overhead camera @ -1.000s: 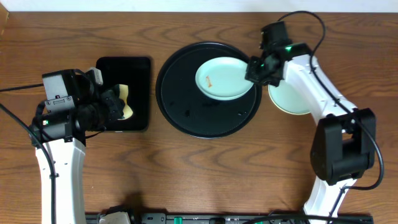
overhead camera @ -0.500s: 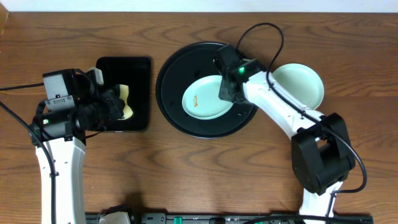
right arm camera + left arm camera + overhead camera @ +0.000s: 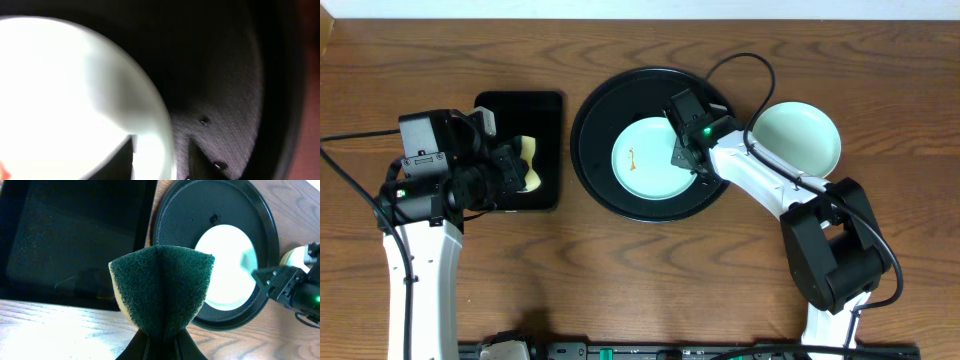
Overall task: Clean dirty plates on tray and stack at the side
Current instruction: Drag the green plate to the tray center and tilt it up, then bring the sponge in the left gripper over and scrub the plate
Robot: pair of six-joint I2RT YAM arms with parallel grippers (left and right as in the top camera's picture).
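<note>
The plate moved to tray centre.
Grip unclear on right gripper at its rim; left gripper pinched sponge near tray.

Wood table: dark brown, grain running L-R, fills the overhead view. Rect. black tray sits on it at left, glossy w/ raised lip, long side running top to bottom. Sponge is over the tray's right half, nr its lower end. It's folded double, dark green scrub side out, pale yellow foam showing at the edge. It doesn't touch the tray. White strip along table's far edge.
</note>
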